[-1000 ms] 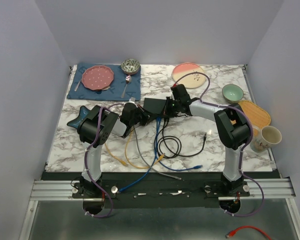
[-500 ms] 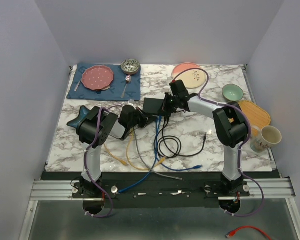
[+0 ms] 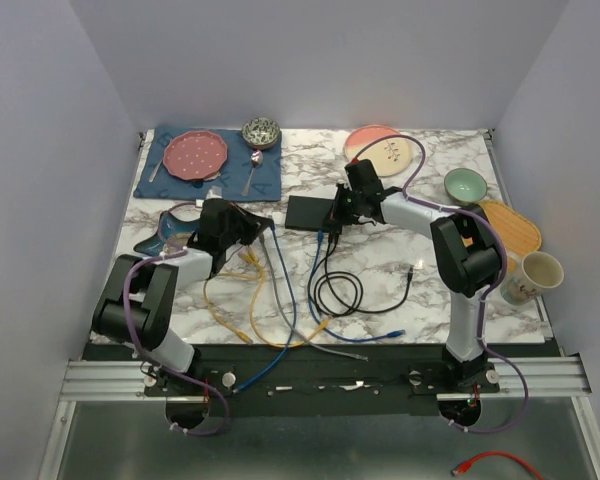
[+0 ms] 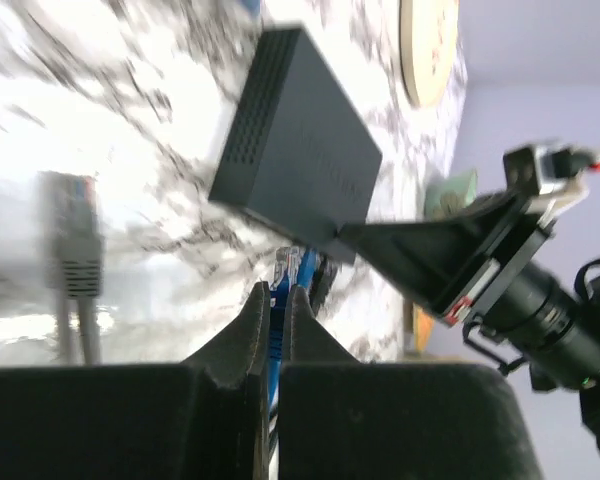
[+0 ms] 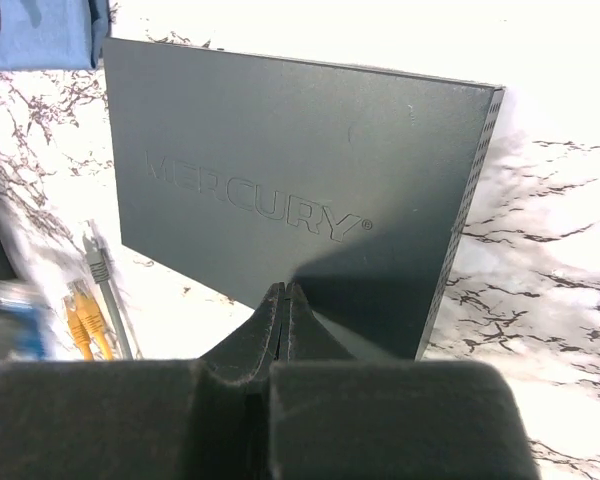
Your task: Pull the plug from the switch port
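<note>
- Left hand is pinched tight on a thin blue network cable, fingers pressed together with the cable caught between them.
- Just past those fingertips pokes the small clear plug at the cable's end, free in the air and pointing at the box ahead.
- And there's the switch, a flat matte-black rectangular box with "MERCURY" embossed on its lid, lying flat on the white marble tabletop, ahead of the left hand and clear of the plug.
- In the overhead view the left hand sits off to the switch's left, with a gap between them.
- Right hand has its fingers closed together with nothing between them, the tips set down on the switch's lid at its near edge.
- From the left wrist, the right hand shows just beyond the switch's far corner.
- Off to one side of the left hand lies a loose grey plug on its grey lead, flat on the marble.
- Below and left of the right hand's fingers, two yellow plugs lie side by side next to that grey one.
</note>
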`<state>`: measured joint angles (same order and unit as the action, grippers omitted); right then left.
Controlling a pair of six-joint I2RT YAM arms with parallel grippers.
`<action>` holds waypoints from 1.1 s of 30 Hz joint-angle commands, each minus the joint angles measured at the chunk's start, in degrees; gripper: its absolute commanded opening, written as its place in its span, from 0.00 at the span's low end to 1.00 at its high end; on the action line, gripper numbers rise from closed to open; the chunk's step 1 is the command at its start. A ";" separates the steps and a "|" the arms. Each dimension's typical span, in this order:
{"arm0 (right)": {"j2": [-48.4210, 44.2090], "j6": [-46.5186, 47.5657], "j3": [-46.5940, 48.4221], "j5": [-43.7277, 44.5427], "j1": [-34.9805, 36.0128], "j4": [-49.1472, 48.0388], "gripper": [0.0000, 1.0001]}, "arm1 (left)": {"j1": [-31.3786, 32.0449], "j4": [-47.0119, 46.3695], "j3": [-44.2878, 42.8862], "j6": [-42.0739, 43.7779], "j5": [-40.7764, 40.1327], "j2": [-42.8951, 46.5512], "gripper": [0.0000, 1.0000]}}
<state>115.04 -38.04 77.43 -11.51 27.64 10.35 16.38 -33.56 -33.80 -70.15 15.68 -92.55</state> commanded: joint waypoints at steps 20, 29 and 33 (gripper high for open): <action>-0.61 1.22 2.81 3.16 -0.92 2.66 0.01 | 0.92 16.71 -12.69 10.39 -3.30 6.96 0.99; 0.71 1.48 3.78 3.77 -2.76 4.94 0.01 | 13.15 5.88 -16.21 5.55 2.42 -8.85 0.77; 0.88 1.48 3.43 3.42 -3.29 5.03 0.01 | 13.24 1.14 -14.63 2.30 2.78 -13.00 0.68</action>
<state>114.96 -37.41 80.05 -9.58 24.99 13.54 30.15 -25.21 -50.09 -63.81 16.08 -101.93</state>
